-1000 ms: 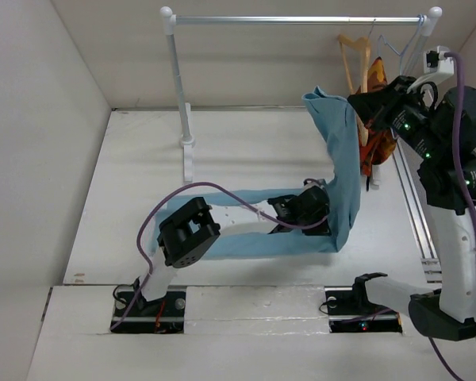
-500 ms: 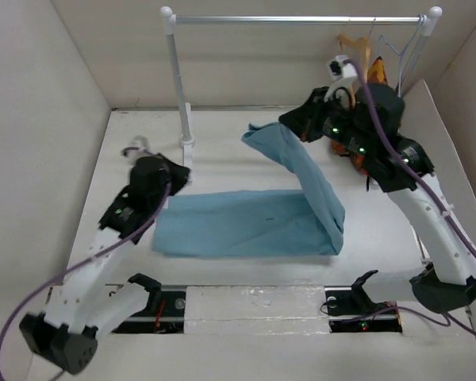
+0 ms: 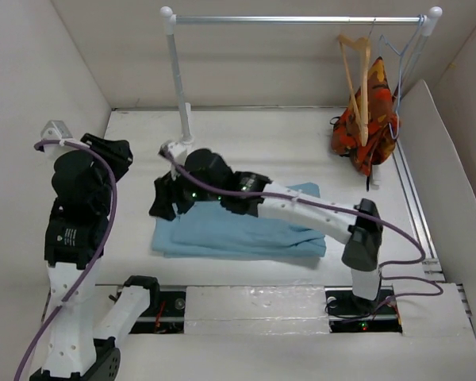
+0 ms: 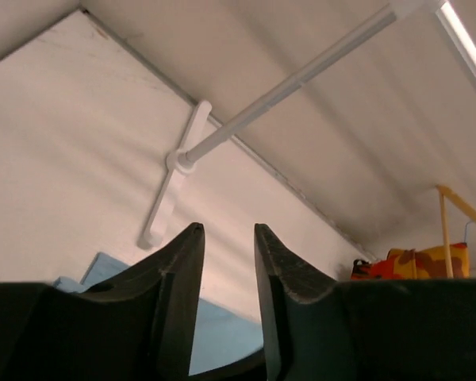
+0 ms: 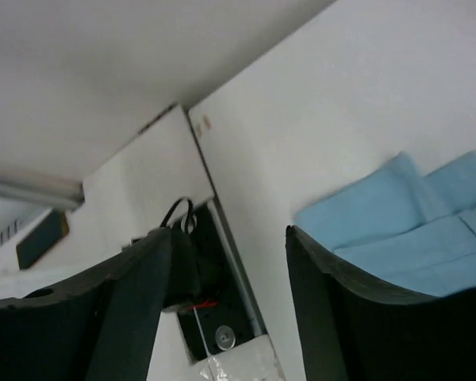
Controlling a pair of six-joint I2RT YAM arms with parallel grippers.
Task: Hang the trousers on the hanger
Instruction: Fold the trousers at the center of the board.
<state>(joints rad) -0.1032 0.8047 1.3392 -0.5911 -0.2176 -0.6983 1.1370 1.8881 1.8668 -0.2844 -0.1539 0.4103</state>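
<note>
The light-blue trousers (image 3: 246, 232) lie folded flat on the table, held by neither gripper. The tan wooden hanger (image 3: 357, 75) hangs bare on the rail at the back right. My right gripper (image 3: 160, 205) reaches across to the trousers' left end and hovers there; in its wrist view the gripper (image 5: 228, 232) is wide open and empty, with the trousers (image 5: 412, 230) to its right. My left gripper (image 3: 115, 149) is raised at the far left, away from the cloth. Its wrist view shows the gripper (image 4: 226, 230) with a narrow gap and nothing in it, above the trousers (image 4: 222, 337).
A white clothes rack (image 3: 297, 19) spans the back, its left post (image 3: 178, 87) standing on a foot (image 4: 170, 190). An orange-red patterned garment (image 3: 366, 123) and a thin wire hanger (image 3: 397, 51) hang beside the wooden hanger. White walls enclose the table.
Both grippers have opened and released the trousers, which dropped from a raised fold to lie flat. The right arm swung from the back right to the left; the left arm rose leftward.
</note>
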